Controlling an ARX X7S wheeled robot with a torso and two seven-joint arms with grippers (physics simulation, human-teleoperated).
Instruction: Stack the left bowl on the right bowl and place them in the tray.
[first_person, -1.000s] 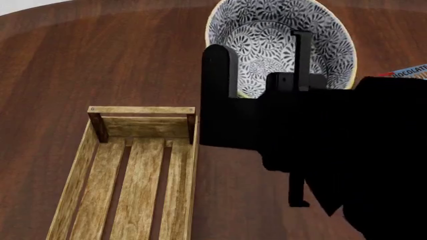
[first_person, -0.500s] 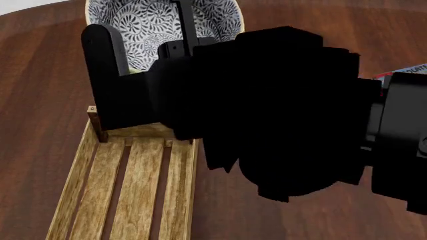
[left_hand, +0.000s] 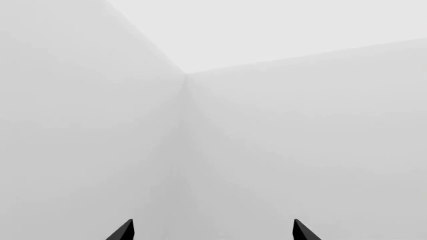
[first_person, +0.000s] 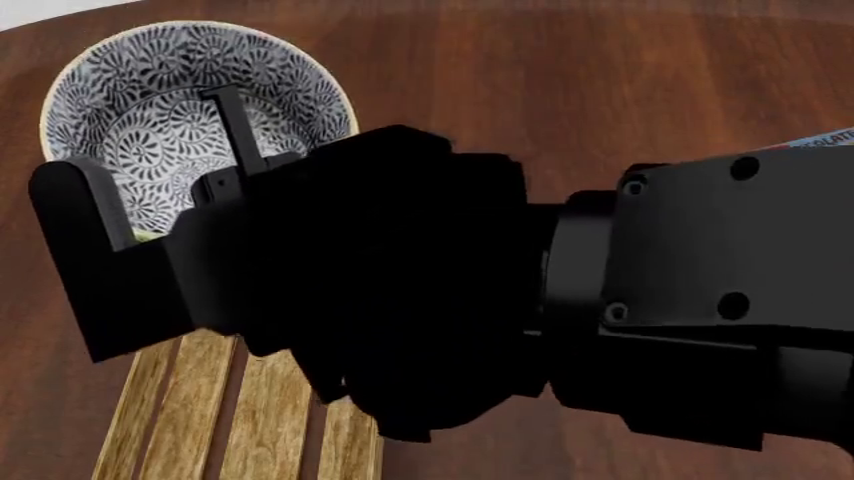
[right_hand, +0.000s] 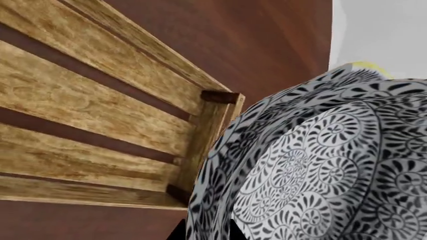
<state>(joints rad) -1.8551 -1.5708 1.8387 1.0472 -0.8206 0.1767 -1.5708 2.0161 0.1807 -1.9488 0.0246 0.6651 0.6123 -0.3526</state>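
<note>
Nearest in the head view, the black right arm (first_person: 667, 310) reaches across the frame and covers much of the oblong light-wood slatted tray (first_person: 227, 420), of which only a few slats show below the arm. The right end effector (first_person: 160, 200) is clenched on the rim of the round white bowl with a dark swirling leaf pattern (first_person: 147, 110): one thick finger lies outside the bowl wall, a thin finger inside it. The bowl appears at the tray's far end; the right wrist view shows its patterned underside (right_hand: 320, 165) above the tray's dark corner post (right_hand: 220, 96) and end plank, lifted off the dark reddish-brown wooden tabletop (first_person: 574, 90). Whether it is one bowl or two nested, I cannot tell. To the right of the tray, a sliver of a box with printed lettering (first_person: 821, 142) peeks over the arm. The left end effector (left_hand: 212, 231) is released, its two dark fingertips well apart, facing plain pale walls.
</note>
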